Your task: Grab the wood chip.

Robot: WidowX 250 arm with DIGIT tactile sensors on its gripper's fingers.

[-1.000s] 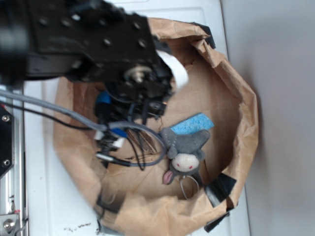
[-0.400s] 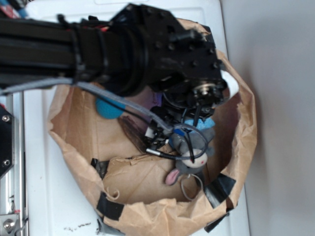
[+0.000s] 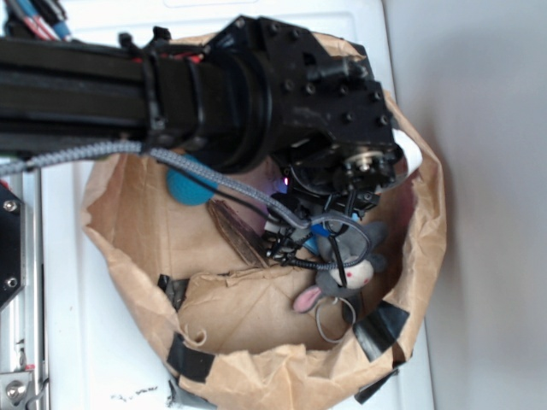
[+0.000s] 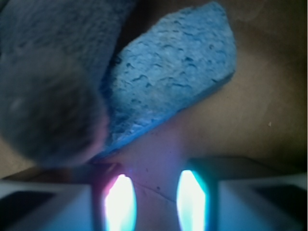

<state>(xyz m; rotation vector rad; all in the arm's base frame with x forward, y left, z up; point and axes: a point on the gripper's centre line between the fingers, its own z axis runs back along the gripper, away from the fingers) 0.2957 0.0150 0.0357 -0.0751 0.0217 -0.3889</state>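
hovering gripper (image 4: 151,202) over blue sponge (image 4: 168,72), wood chip (image 3: 235,232) apart

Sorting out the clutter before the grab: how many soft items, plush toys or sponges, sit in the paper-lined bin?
2: a grey plush mouse at the bin's lower right, and a blue sponge touching it, mostly covered by the arm in the exterior view. More may be hidden beneath the arm.
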